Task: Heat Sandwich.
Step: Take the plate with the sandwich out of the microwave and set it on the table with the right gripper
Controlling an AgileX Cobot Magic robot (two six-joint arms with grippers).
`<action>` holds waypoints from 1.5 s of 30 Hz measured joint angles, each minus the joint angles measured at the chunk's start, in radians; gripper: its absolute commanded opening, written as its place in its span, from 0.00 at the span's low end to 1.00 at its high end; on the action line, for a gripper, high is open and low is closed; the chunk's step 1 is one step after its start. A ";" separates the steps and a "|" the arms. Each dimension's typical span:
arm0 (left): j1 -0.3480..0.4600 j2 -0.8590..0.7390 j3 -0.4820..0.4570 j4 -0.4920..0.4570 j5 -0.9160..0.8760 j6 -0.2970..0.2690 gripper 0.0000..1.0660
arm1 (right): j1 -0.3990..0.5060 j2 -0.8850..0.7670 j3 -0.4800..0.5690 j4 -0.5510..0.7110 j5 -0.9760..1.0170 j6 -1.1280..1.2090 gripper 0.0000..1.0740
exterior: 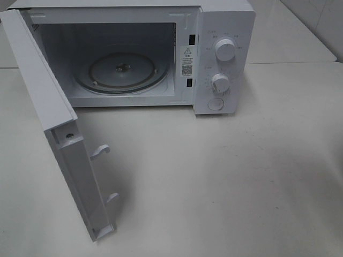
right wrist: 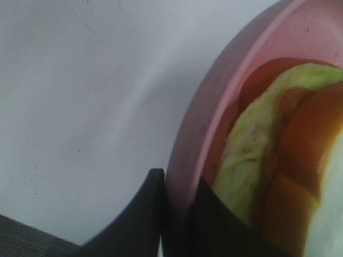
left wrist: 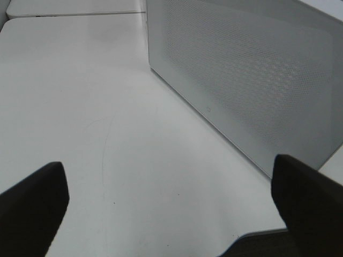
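Microwave (exterior: 139, 53) standing at the back of the pale table (exterior: 241, 176) in the exterior high view, door (exterior: 59, 128) swinging wide toward the left, cavity showing bare, glass turntable (exterior: 120, 71) lying uncovered in the middle. Neither arm nor sandwich showing in this view, so no direct reading of how far the load is sitting from the opening; both working somewhere outside the picture's edge. Left wrist view next: left gripper (left wrist: 171, 206) hanging with jaws spread wide, holding nothing, dark fingers (left wrist: 32, 206) framing bare tabletop, and facing the perforated outer face of the open door (left wrist: 252, 80) close ahead, so sitting on the door side. Right wrist view last: right gripper (right wrist: 177, 219) pinching the rim of the pink plate (right wrist: 214, 107) between both fingers, one finger outside the rim and one inside, closed firmly on it. Sandwich (right wrist: 273, 171) riding on that plate, just beyond the fingers, pale green filling and reddish-brown layers filling the near part of the plate; long axis not readable at such close range. Plate edge appearing tilted against the table behind, whether lifted or resting not being clear. Judging the right arm as the carrier, the coming move turning on bringing the plate across to the open cavity and onto the turntable, leading with the far rim, away from the pinch. Judging a rim pinch as prone to tipping, with the left arm by the door well placed for shutting it afterward.
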 measured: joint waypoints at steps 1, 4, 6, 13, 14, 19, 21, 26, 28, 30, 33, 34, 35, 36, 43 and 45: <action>0.000 0.000 0.000 0.000 0.000 0.000 0.91 | 0.000 0.012 0.000 -0.006 0.000 0.020 0.00; 0.000 0.000 0.000 0.000 0.000 0.000 0.91 | 0.000 0.075 -0.011 -0.010 -0.002 0.132 0.00; 0.000 0.000 0.000 0.000 0.000 0.000 0.91 | 0.000 0.110 -0.027 -0.012 -0.002 0.183 0.00; 0.000 0.000 0.000 0.000 0.000 0.000 0.91 | 0.000 0.235 -0.077 -0.021 -0.003 0.336 0.01; 0.000 0.000 0.000 0.000 0.000 0.000 0.91 | 0.000 0.285 -0.089 -0.021 -0.003 0.384 0.01; 0.000 0.000 0.000 0.000 0.000 0.000 0.91 | 0.000 0.398 -0.113 -0.021 -0.010 0.465 0.01; 0.000 0.000 0.000 0.000 0.000 0.000 0.91 | 0.000 0.437 -0.122 -0.022 -0.020 0.483 0.02; 0.000 0.000 0.000 0.000 0.000 0.000 0.91 | 0.000 0.544 -0.131 -0.029 -0.076 0.534 0.03; 0.000 0.000 0.000 0.000 0.000 0.000 0.91 | 0.000 0.562 -0.131 -0.033 -0.086 0.552 0.03; 0.000 0.000 0.000 0.000 0.000 0.000 0.91 | 0.000 0.610 -0.131 -0.055 -0.111 0.608 0.03; 0.000 0.000 0.000 0.000 0.000 0.000 0.91 | 0.000 0.646 -0.131 -0.081 -0.126 0.648 0.03; 0.000 0.000 0.000 0.000 0.000 0.000 0.91 | 0.000 0.676 -0.132 -0.105 -0.141 0.689 0.03; 0.000 0.000 0.000 0.000 0.000 0.000 0.91 | 0.000 0.676 -0.132 -0.105 -0.141 0.689 0.03; 0.000 0.000 0.000 0.000 0.000 0.000 0.91 | 0.000 0.693 -0.132 -0.116 -0.151 0.707 0.03; 0.000 0.000 0.000 0.000 0.000 0.000 0.91 | 0.000 0.801 -0.133 -0.202 -0.189 0.817 0.04; 0.000 0.000 0.000 0.000 0.000 0.000 0.91 | 0.000 0.828 -0.133 -0.237 -0.191 0.853 0.04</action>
